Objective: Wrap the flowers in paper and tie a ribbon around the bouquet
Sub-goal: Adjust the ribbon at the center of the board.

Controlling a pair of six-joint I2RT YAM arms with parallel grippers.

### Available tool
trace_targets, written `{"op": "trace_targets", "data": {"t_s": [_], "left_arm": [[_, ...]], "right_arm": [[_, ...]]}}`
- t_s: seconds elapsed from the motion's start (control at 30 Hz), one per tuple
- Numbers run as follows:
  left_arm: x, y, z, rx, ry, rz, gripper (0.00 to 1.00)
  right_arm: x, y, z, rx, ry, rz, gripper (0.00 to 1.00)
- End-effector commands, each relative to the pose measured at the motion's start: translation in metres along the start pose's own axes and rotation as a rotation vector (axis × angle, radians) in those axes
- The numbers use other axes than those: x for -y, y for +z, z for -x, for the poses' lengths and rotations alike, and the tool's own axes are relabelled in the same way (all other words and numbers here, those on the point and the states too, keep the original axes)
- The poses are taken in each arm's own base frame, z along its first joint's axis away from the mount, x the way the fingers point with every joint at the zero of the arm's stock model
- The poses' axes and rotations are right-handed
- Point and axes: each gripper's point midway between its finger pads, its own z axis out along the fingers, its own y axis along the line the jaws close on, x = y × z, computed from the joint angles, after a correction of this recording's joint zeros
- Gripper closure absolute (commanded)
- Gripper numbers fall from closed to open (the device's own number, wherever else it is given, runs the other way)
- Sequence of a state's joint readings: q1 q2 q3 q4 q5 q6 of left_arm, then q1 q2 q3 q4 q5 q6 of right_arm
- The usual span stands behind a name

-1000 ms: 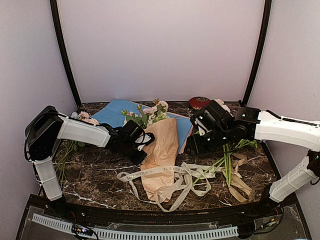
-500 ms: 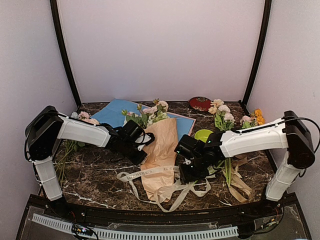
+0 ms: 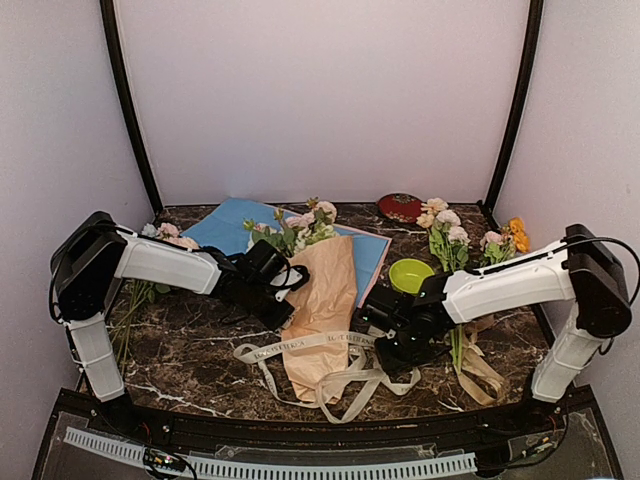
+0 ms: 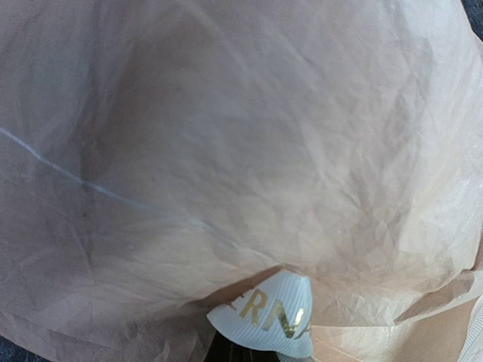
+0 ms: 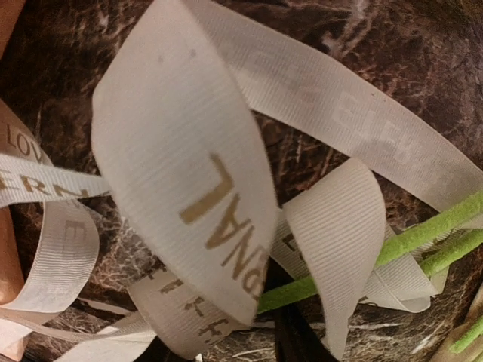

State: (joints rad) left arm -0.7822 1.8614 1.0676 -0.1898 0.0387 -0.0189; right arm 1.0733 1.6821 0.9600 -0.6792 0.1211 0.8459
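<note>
Bouquet (image 3: pixel 322 300) lies mid-table, long axis approx 12-to-6: flowers (image 3: pixel 300 228) out at the 12 end, cone tip toward 6; ribbon (image 3: pixel 300 343) crosses the narrow end approx 9-to-3, w/ loose loops spilling toward 5 of the tip.

R gripper (image 3: pixel 392 348) is down in that tangle, at approx 3-4 o'clock of the cone's lower part, so it's the nearer arm to the ribbon; its wrist cam shows only ribbon (image 5: pixel 189 188) loops close up, w/ green stems (image 5: pixel 423 234) running under them; its fingers are partly open and closing; can't tell whether a strand is caught.

L gripper (image 3: pixel 278 303) sits at 9 o'clock of the cone's middle, against the paper (image 4: pixel 226 151); closed; whether it pinches the sheet or just presses it, can't tell.

Judgement: next pull on the ribbon prob runs toward 3, across the cone axis, w/ L steadying the wrap; risk of snagging a stem.
</note>
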Motion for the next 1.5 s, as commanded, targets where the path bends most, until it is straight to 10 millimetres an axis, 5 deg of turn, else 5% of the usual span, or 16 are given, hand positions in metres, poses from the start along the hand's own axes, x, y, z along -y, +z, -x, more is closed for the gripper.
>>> {"op": "trace_targets", "data": {"t_s": [0.0, 0.1, 0.2, 0.37, 0.87, 1.27, 1.37, 1.47], "left_arm": [[-0.007, 0.024, -0.075, -0.250, -0.011, 0.015, 1.00], [-0.007, 0.024, -0.076, -0.251, -0.012, 0.013, 1.00], [-0.007, 0.024, -0.076, -0.251, -0.010, 0.013, 1.00], [-0.007, 0.025, -0.075, -0.250, -0.011, 0.012, 1.00], [-0.006, 0.026, -0.076, -0.258, -0.010, 0.011, 1.00], [-0.006, 0.025, -0.076, -0.261, -0.012, 0.007, 1.00], [-0.006, 0.025, -0.076, -0.259, -0.013, 0.007, 1.00], [-0.006, 0.025, -0.076, -0.260, -0.014, 0.008, 1.00]], "right_arm": [[0.000, 0.009, 0.004, 0.026, 0.019, 0.028, 0.76], [0.017, 0.009, 0.006, 0.037, 0.038, -0.028, 1.00], [0.052, 0.004, 0.005, 0.046, 0.093, -0.107, 1.00], [0.139, -0.019, 0.013, 0.110, 0.269, -0.240, 1.00], [0.267, -0.141, 0.039, 0.369, 0.531, -0.388, 1.00], [0.316, -0.303, 0.132, 0.756, 0.579, -0.492, 1.00], [0.320, -0.303, 0.153, 0.779, 0.570, -0.477, 1.00], [0.316, -0.270, 0.160, 0.715, 0.562, -0.440, 1.00]]}}
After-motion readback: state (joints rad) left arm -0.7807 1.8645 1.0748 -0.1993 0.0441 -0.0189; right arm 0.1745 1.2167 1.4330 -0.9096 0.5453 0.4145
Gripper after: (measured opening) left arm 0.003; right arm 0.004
